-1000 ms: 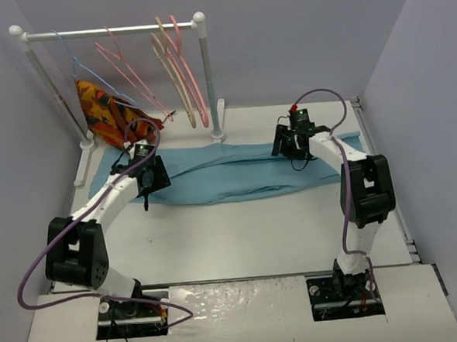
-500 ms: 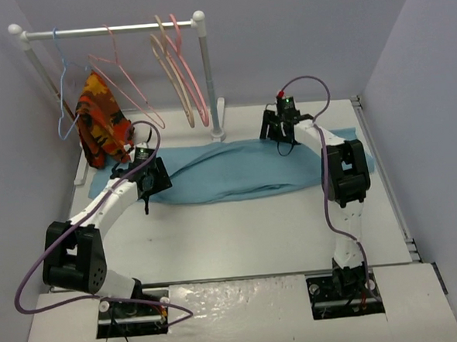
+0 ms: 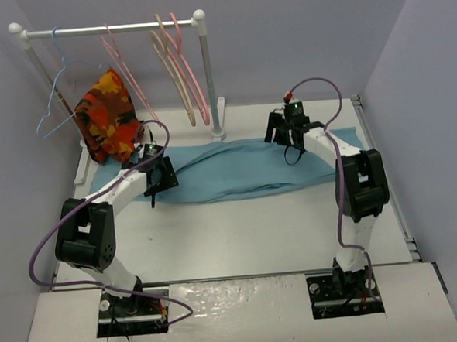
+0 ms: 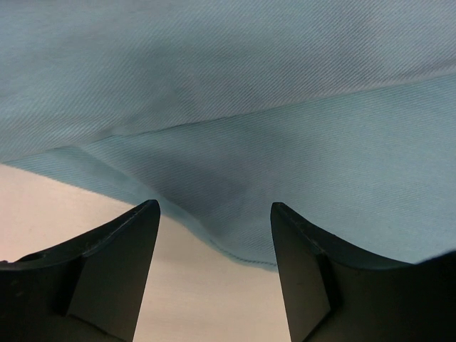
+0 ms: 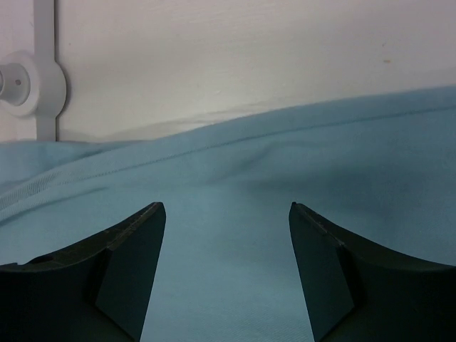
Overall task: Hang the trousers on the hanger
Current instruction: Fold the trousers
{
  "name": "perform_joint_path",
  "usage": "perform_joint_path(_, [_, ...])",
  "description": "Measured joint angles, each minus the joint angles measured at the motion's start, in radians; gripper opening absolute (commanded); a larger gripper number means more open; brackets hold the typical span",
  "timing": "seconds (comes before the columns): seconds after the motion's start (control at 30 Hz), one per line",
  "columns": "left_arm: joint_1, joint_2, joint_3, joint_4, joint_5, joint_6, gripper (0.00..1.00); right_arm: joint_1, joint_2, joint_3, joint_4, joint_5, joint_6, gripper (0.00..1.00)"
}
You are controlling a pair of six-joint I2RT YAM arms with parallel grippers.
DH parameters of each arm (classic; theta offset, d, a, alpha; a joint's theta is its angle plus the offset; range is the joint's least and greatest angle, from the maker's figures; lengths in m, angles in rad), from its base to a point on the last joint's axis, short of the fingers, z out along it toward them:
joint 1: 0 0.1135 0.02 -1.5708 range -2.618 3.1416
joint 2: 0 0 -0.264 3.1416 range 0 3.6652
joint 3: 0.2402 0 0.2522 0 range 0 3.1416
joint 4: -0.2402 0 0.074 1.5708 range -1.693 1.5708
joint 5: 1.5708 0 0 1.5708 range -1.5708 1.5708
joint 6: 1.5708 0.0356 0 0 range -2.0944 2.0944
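While the trousers (image 3: 236, 167) lie spread across the surface (image 3: 240, 232), apart from the hanger (image 3: 117, 57) on the rail (image 3: 111, 28), the left tool (image 4: 214, 214) and right tool (image 5: 228, 210) hover over them, jaws apart and empty, so I judge pickup is in hand: each must descend and pinch fabric.

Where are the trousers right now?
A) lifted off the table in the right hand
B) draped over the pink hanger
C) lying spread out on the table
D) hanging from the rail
C: the trousers lie spread flat across the far part of the table, and no part of them is lifted.
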Motion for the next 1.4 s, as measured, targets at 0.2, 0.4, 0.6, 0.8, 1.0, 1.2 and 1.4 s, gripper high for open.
perform_joint_path(0.2, [-0.021,0.109,0.058,0.011,0.008,-0.001,0.6,0.011,-0.185,-0.339,0.07,0.014,0.059,0.67])
perform_joint_path(0.4, [-0.029,0.168,0.073,0.006,0.001,-0.019,0.55,0.01,-0.248,-0.538,0.159,0.028,0.138,0.66])
perform_joint_path(0.6, [-0.046,0.078,-0.042,0.021,0.008,-0.071,0.54,-0.057,-0.383,-0.705,0.195,0.023,0.231,0.67])
perform_joint_path(0.8, [-0.129,-0.068,-0.197,0.019,0.019,-0.144,0.54,-0.224,-0.508,-0.744,0.013,0.055,0.244,0.68])
perform_joint_path(1.0, [-0.227,-0.157,-0.283,0.025,-0.008,-0.235,0.54,-0.277,-0.567,-0.731,-0.101,0.105,0.216,0.68])
perform_joint_path(1.2, [-0.269,-0.283,-0.315,-0.139,-0.042,-0.287,0.55,-0.151,-0.578,-0.638,-0.151,0.114,0.133,0.68])
perform_joint_path(1.4, [-0.163,-0.45,-0.285,-0.264,-0.108,-0.277,0.58,0.044,-0.575,-0.592,-0.086,0.031,0.105,0.68])
